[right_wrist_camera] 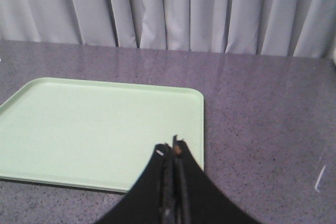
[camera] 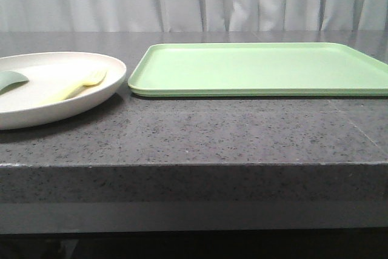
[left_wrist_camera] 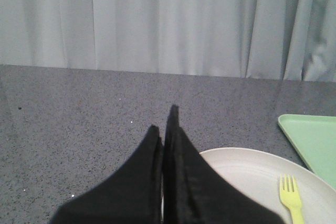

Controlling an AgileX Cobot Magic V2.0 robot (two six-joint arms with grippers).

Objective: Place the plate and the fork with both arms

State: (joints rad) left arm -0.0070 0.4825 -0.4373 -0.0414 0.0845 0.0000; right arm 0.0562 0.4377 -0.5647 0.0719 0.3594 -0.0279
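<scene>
The cream-white plate (camera: pixel 36 110) sits on the dark table at the left in the front view. The pale-yellow fork (camera: pixel 76 87) lies in it, tines toward the tray. The plate (left_wrist_camera: pixel 247 174) and fork (left_wrist_camera: pixel 290 196) also show in the left wrist view. My left gripper (left_wrist_camera: pixel 164 121) is shut and empty, above the plate's near-left rim. My right gripper (right_wrist_camera: pixel 173 147) is shut and empty, over the near right corner of the light-green tray (right_wrist_camera: pixel 94 129). Neither gripper shows in the front view.
The flat light-green tray (camera: pixel 260 68) lies right of the plate, a small gap between them. A sage-green rounded utensil (camera: pixel 11 79) lies in the plate at its left. Grey curtains hang behind the table. The table's front edge drops off below.
</scene>
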